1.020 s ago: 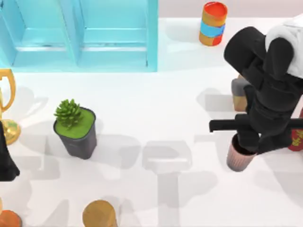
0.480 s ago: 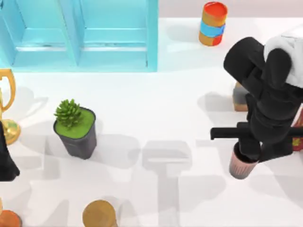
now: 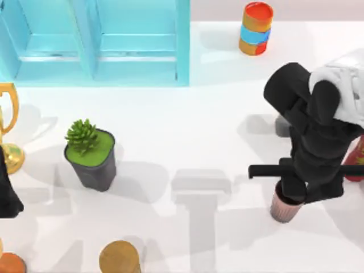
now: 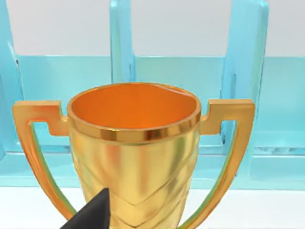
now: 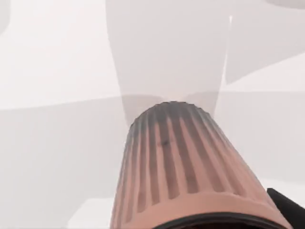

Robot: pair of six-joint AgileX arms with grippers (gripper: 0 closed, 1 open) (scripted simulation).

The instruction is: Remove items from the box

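Bright, even light across the white table [image 3: 170,142]. Soft grey arm shadows fall in broad bands beside the plant [image 3: 90,153]. Glossy highlights gleam on the gold trophy [image 4: 136,157]. The ribbed cup [image 5: 186,171] shows crisp, close, little blur.

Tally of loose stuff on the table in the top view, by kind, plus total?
Cups: 1, ribbed pinkish cup under the right gripper
Cans: 1, striped can
Potted plants: 1
Trophies: 1
Golden-brown cylinders: 1
Blocks: 1, partly hidden
Red objects: 1, at the right edge
Orange round objects: 1, at the bottom left
Total: at least 8
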